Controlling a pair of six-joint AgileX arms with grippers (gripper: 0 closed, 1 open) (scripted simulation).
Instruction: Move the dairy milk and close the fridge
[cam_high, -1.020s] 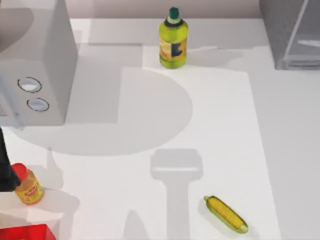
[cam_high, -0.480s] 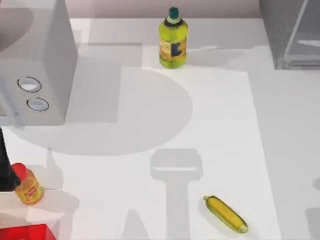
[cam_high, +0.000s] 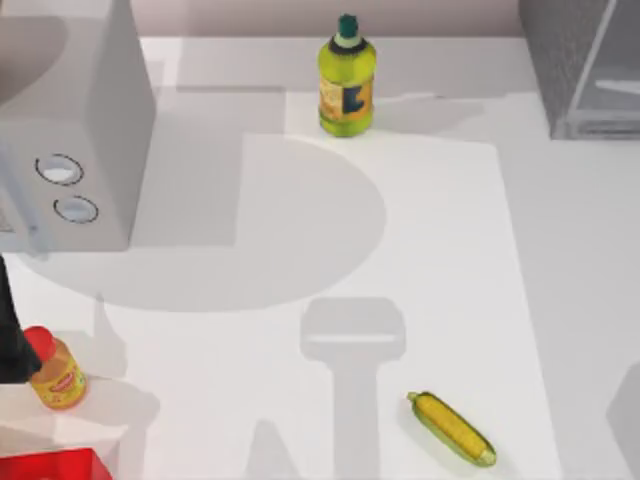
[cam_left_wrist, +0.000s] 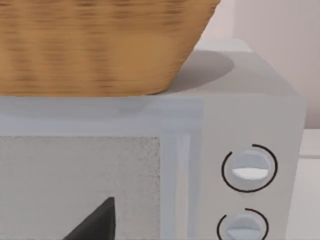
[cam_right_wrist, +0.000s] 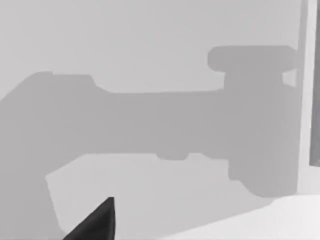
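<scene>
Right claw (cam_right_wrist: 95, 224), grip state impossible to tell, is judged to be setting out: a shadow has grown at the white tabletop's (cam_high: 440, 250) four o'clock edge, below the dark grey speckled fridge (cam_high: 570, 70) at two o'clock. Left claw (cam_left_wrist: 95, 225) is parked at eight o'clock.

The left arm (cam_high: 12, 335) is matt black, a narrow dark form with no markings to see. In each wrist view one finger tip shows as a dark charcoal wedge, pointed and smooth: left hand (cam_left_wrist: 95, 222), right hand (cam_right_wrist: 95, 222).
</scene>
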